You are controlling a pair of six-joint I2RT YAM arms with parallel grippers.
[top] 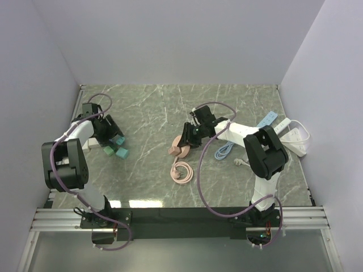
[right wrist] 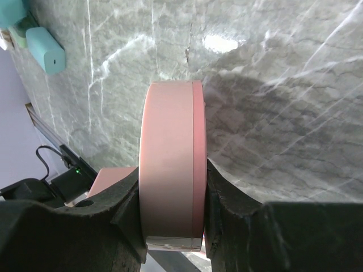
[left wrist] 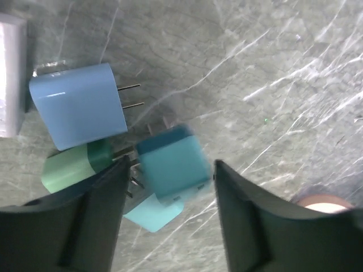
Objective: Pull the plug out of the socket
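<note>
A pink round disc [top: 180,149] with a coiled pink cable [top: 181,171] lies mid-table. My right gripper [top: 190,139] is shut on the disc: in the right wrist view its fingers [right wrist: 127,198] press both flat faces of the pink disc [right wrist: 170,158], and a pink block [right wrist: 110,178] shows behind the left finger. My left gripper [top: 112,136] is open at the left. In the left wrist view it [left wrist: 170,168] stands over a teal cube adapter [left wrist: 173,161] without gripping it. I cannot tell plug from socket on the pink piece.
Round the left gripper lie a blue adapter [left wrist: 79,105], a green one [left wrist: 71,167] and a pale cyan one [left wrist: 153,214]. A white power strip [top: 295,139], a light blue strip [top: 267,119] and a blue cable [top: 224,151] lie at the right.
</note>
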